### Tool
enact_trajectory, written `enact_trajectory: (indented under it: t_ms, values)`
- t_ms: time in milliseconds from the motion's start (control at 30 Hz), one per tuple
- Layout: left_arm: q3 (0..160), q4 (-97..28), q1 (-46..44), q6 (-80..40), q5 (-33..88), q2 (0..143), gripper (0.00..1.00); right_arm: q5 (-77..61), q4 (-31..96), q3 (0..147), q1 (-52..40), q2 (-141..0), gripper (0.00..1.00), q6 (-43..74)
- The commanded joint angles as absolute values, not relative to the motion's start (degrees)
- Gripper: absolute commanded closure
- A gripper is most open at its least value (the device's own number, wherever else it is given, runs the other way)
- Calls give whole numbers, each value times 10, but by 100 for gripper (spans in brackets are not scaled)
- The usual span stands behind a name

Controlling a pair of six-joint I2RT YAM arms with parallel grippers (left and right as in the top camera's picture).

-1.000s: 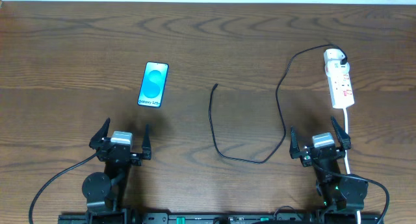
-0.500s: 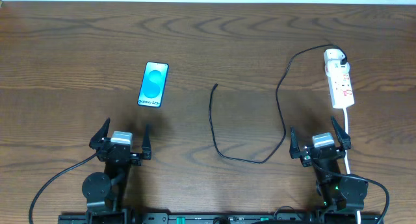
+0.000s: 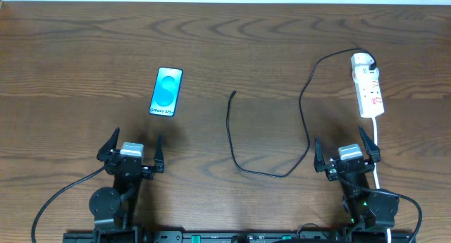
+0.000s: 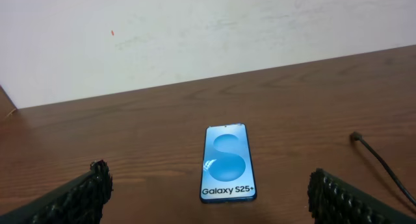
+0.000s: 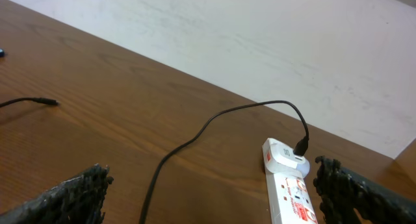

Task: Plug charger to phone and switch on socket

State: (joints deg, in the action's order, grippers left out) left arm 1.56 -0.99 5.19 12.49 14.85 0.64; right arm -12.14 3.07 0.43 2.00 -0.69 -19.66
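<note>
The phone (image 3: 167, 92) lies face up on the table, blue screen with "Galaxy S25+" text; it also shows in the left wrist view (image 4: 227, 163). The black charger cable (image 3: 301, 102) runs from its plug in the white socket strip (image 3: 368, 84) in a loop to a free connector tip (image 3: 234, 94) mid-table. In the right wrist view the cable (image 5: 195, 136) enters the socket (image 5: 289, 185). My left gripper (image 3: 132, 153) is open and empty, in front of the phone. My right gripper (image 3: 347, 156) is open and empty, in front of the socket.
The socket's white cord (image 3: 378, 148) runs down past the right arm toward the front edge. A pale wall (image 4: 195, 29) stands behind the table's far edge.
</note>
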Motion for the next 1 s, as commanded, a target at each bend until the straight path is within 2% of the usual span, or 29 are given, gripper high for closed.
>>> enact_trajectory:
  t_ms: [0,600,967]
  values:
    - [2,-13,54,132,157,6,2,-119,33,3,18,-4,1,-187]
    - [28,-1,54,117,164,11,2,-119,33,3,18,-4,1,-187]
    - [91,-1,54,91,165,94,2,-119,33,3,18,-4,1,-187]
